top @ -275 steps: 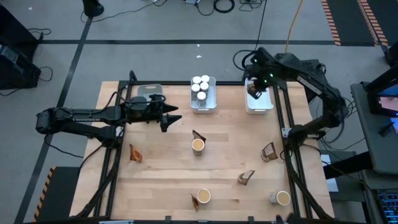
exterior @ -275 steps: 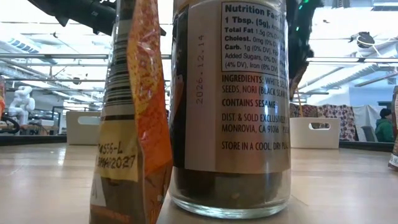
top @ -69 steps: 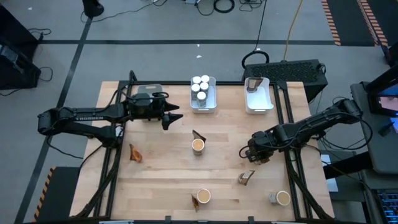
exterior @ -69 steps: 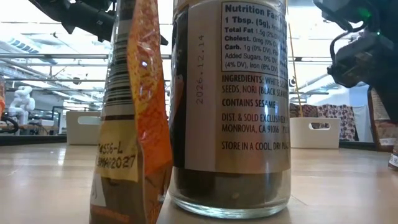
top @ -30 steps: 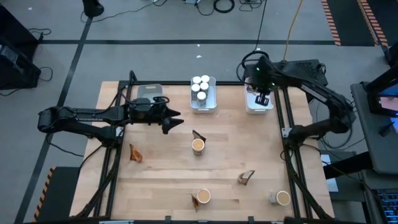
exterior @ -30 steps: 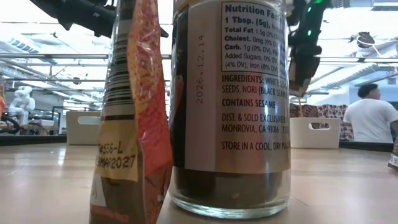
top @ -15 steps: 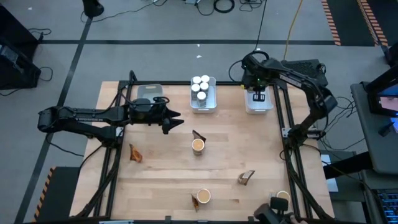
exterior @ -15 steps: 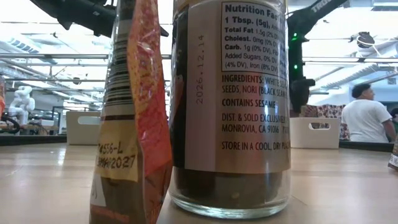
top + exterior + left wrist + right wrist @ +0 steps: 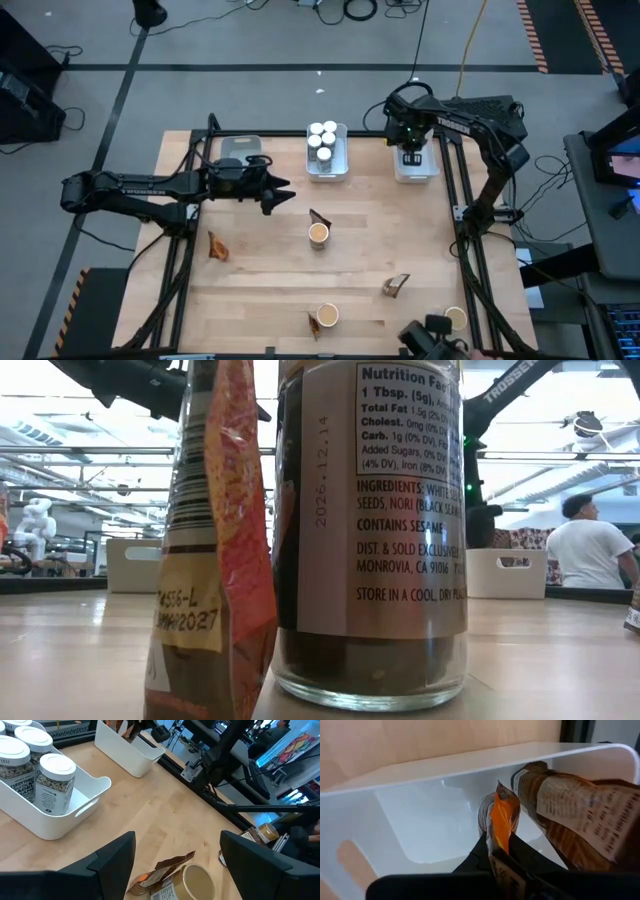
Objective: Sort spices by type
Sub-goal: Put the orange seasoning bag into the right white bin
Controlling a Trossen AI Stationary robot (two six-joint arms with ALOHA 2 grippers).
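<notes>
Jars [image 9: 322,141] are sorted; a pouch [image 9: 501,827] is held pinched in the right pincer [image 9: 412,157] over a tray [image 9: 420,775]; the left pincer [image 9: 272,193] is held open, empty; pouches and tubs [image 9: 319,233] remain on the tabletop [image 9: 260,280].

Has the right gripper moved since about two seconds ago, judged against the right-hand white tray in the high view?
Yes. The right gripper was over the bare table nearer than the white tray; now it is over that tray, shut on a pouch.

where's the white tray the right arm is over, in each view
high view: white tray at the table's far edge, under the right gripper.
low view: far right.
left wrist view: behind the jar tray.
right wrist view: fills the frame.
Shared landmark: white-capped jars.
</notes>
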